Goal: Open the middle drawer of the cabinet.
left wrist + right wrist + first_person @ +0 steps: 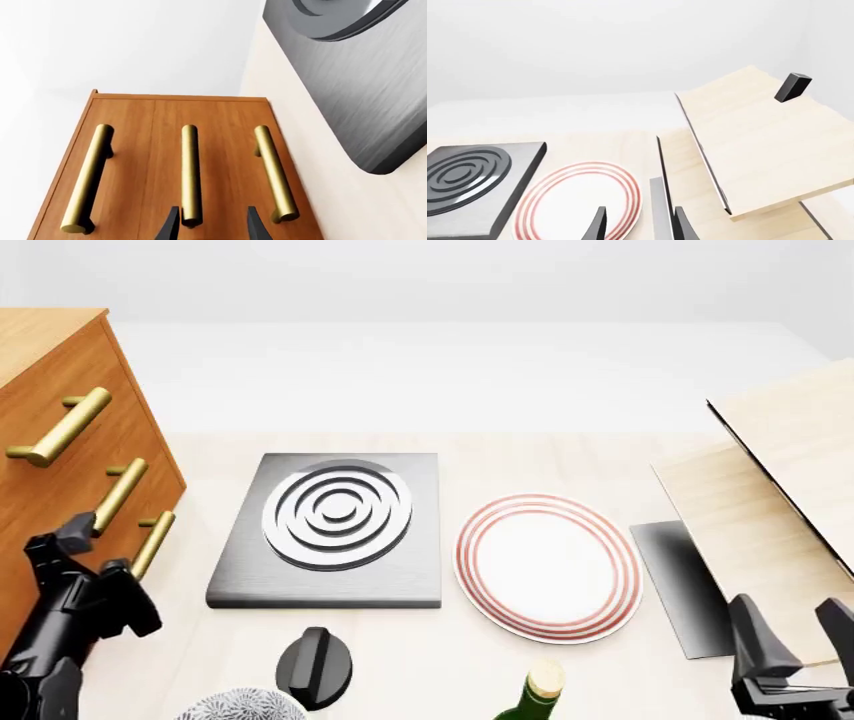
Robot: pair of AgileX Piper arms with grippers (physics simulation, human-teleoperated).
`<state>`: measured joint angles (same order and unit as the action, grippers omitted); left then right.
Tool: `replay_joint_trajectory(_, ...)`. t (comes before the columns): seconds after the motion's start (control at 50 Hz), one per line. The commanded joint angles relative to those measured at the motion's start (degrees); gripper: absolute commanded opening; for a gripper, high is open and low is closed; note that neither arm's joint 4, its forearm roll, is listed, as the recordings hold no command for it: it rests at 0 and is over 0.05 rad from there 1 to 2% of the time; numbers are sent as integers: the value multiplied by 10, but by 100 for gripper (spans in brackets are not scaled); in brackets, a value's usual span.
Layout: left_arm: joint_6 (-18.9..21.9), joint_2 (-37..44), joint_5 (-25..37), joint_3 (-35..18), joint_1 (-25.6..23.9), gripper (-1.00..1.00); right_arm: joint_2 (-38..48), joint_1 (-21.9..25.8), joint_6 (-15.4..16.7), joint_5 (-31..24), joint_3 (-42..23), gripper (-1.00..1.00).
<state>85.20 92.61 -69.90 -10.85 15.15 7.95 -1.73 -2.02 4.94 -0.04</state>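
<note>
The orange-brown cabinet (67,370) stands at the table's left edge, with three brass bar handles on its front. The middle drawer (60,495) looks flush with the other two fronts. My left gripper (98,546) is open at the near end of the middle handle (120,495). In the left wrist view the fingertips (170,225) straddle the tip of that handle (189,170) on the middle drawer (207,150), and I cannot tell whether they touch it. My right gripper (791,630) hangs open and empty at the front right, far from the cabinet.
A grey hob plate (400,580) with rings lies centre-left, beside a red-rimmed plate (547,565). Pale slanted boards (787,480) and a dark slab (687,585) fill the right. A black knob (316,665), a speckled bowl (240,706) and a bottle top (537,695) line the front edge.
</note>
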Motion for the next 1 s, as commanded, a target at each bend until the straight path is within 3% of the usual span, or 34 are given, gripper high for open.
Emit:
replay_joint_trajectory(0.02, -9, 15, 0, -5, 29, 100, 10, -2, 0, 9, 0, 100)
replay_joint_trajectory(1.0, -8, 21, 0, -54, 59, 100, -18, -7, -1, -16, 0, 100)
